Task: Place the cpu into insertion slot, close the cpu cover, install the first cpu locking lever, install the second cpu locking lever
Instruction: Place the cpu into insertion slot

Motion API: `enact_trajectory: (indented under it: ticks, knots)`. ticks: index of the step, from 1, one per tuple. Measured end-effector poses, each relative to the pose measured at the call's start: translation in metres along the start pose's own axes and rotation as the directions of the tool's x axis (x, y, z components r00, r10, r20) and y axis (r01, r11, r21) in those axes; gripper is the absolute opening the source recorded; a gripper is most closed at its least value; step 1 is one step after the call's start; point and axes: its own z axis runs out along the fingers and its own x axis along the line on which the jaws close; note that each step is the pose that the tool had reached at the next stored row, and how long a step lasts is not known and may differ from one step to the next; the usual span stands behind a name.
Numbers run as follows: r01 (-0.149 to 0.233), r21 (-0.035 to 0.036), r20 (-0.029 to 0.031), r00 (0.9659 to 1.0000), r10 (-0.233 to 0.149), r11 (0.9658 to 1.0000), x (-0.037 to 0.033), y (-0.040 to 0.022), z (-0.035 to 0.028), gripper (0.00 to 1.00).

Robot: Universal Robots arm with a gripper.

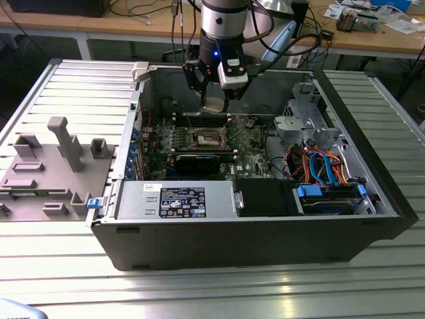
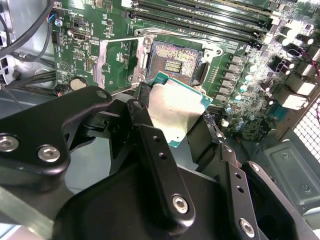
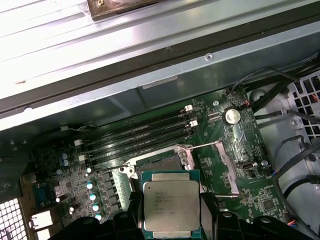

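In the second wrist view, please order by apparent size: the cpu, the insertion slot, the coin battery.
1. cpu, looks largest but is nearest the camera, so this rank is unsure
2. insertion slot
3. coin battery, clearly smallest

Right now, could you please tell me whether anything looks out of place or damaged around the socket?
Nothing stands out. The end effector holds the cpu by its edges just over the insertion slot, which lies open with nothing in it; no damage or loose parts show.
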Motion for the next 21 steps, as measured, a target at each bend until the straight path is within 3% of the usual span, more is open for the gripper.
enact_trajectory:
  ticks: [21]
  knots:
    - [-0.032,-0.0007,0.0029,0.9995,0.032,0.9995,0.0000,0.0000,0.0005,0.55]
